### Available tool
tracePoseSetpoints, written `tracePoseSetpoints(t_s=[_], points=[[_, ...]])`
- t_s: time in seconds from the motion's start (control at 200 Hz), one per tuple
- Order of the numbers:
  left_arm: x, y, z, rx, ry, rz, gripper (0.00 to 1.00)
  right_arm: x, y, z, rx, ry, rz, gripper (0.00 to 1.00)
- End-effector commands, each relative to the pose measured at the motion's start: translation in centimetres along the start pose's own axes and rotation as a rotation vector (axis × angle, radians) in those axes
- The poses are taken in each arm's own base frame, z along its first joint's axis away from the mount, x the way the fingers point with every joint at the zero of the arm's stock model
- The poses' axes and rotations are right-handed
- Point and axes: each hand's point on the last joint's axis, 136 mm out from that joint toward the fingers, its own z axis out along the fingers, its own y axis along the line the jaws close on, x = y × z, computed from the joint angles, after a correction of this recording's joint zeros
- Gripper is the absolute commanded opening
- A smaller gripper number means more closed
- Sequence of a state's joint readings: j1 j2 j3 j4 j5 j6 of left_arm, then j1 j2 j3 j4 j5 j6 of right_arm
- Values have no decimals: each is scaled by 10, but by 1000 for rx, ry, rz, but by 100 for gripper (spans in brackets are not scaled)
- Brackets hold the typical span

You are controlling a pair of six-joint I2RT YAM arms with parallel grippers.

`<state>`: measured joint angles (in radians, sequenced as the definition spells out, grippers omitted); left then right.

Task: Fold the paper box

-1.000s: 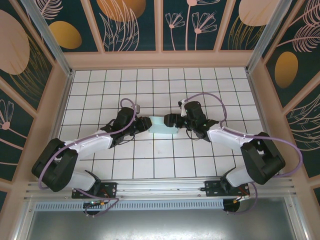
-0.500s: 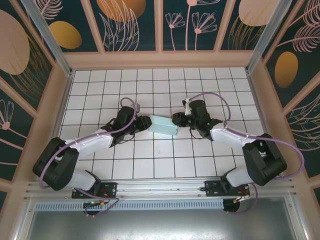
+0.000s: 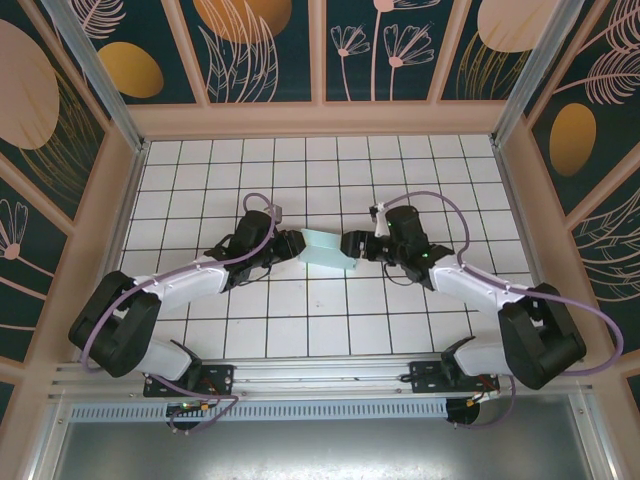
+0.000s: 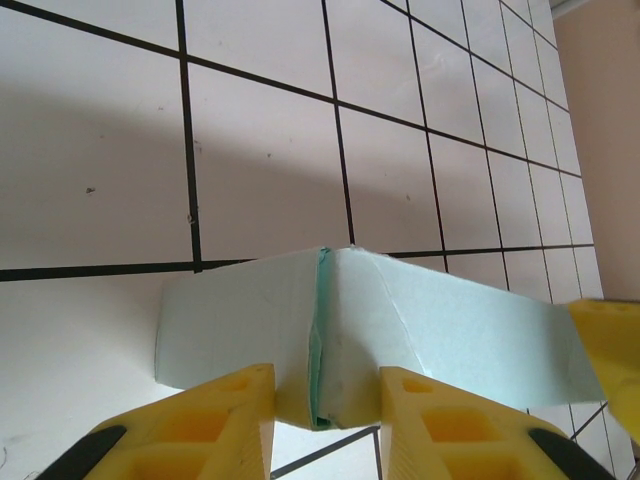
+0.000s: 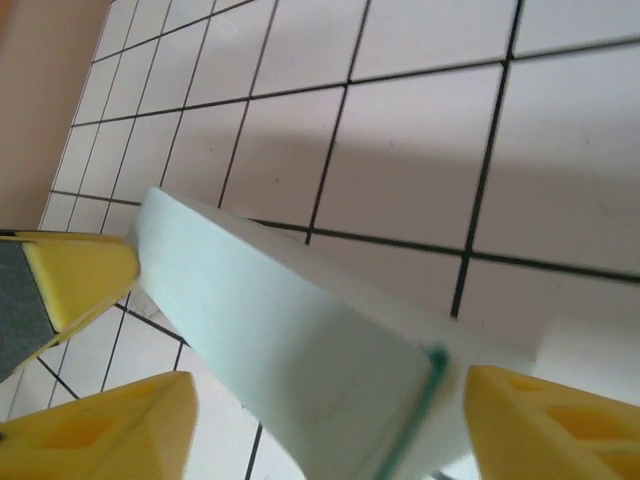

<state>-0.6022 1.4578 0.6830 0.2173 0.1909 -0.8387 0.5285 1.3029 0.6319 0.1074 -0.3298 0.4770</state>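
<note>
- Right arm (image 3: 540,340) has swung its elbow outward, away from the paper box (image 3: 328,250), since a second ago. Over the same second the box has turned slightly.
- Paper box: over the middle of the white tiled surface (image 3: 200,180), slanted across the grid lines, between the two end effectors.
- Left end effector (image 3: 289,245): at the box's left end. In the left wrist view its yellow fingers (image 4: 210,420) are drawn narrow and clamp the box's near end, with card filling the gap between them.
- Right end effector (image 3: 351,245): at the box's right end. In the right wrist view its fingers (image 5: 110,430) stand wide and straddle that end. Bare tile shows between one finger and the card. The other finger sits just beside the box, and contact there cannot be confirmed.
- Seam (image 4: 319,330): a darker teal line runs across the box where two faces meet, directly ahead of the left end effector's gap.
- Markings: a faint rounded outline on the box face nearest the right end effector, too faint to read.
- Wall panels (image 3: 260,50): beyond the box's far side, dark teal, printed with pale leaf and flower line drawings and orange ovals.
</note>
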Motion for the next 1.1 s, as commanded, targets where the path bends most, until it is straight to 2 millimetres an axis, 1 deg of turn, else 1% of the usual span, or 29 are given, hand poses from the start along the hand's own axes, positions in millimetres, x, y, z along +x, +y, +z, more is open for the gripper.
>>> tracePoseSetpoints(t_s=[0.0,0.045,0.125,0.205,0.27,0.32,0.39,0.425,0.445,0.51,0.541,0.601,0.671,0.716,0.756,0.846,0.906,1.001,1.061,1.096], points=[[54,69,3,-244,177,-18,30,8,-10,-7,-19,15,81,60],[54,70,3,-245,179,-18,30,10,-11,-7,-18,20,84,55],[54,70,3,-246,181,-16,30,12,-13,-6,-13,29,87,42],[55,70,4,-244,183,-16,30,14,-20,-5,4,35,96,28],[55,70,4,-245,184,-15,30,14,-21,-5,5,35,102,15],[55,70,3,-246,183,-15,30,13,-20,-5,-3,32,102,10],[56,71,3,-249,183,-14,30,9,-15,-7,-21,22,103,10],[56,72,3,-250,181,-15,30,6,-12,-8,-35,15,101,12],[56,72,3,-249,183,-14,30,4,-10,-9,-42,10,101,17],[56,72,3,-248,183,-14,30,-3,-3,-12,-66,-12,104,38],[56,72,3,-247,183,-15,30,-6,-1,-13,-74,-22,108,43],[57,72,4,-245,187,-14,30,-12,2,-14,-91,-38,118,46],[57,71,5,-242,188,-12,30,-15,3,-13,-105,-46,136,46],[57,71,5,-240,190,-14,30,-15,0,-11,-101,-44,155,46],[58,71,5,-239,195,-13,30,-14,-6,-8,-86,-37,181,44],[58,71,5,-237,194,-13,29,-6,-29,-3,-22,-2,266,30],[58,71,5,-238,194,-10,29,2,-38,-1,2,23,289,22],[59,72,5,-241,194,-9,29,7,-39,0,-6,43,292,14],[58,72,6,-241,195,-9,29,3,-36,-2,-13,32,283,6],[59,72,6,-240,198,-9,30,0,-34,-4,-19,22,275,4]])
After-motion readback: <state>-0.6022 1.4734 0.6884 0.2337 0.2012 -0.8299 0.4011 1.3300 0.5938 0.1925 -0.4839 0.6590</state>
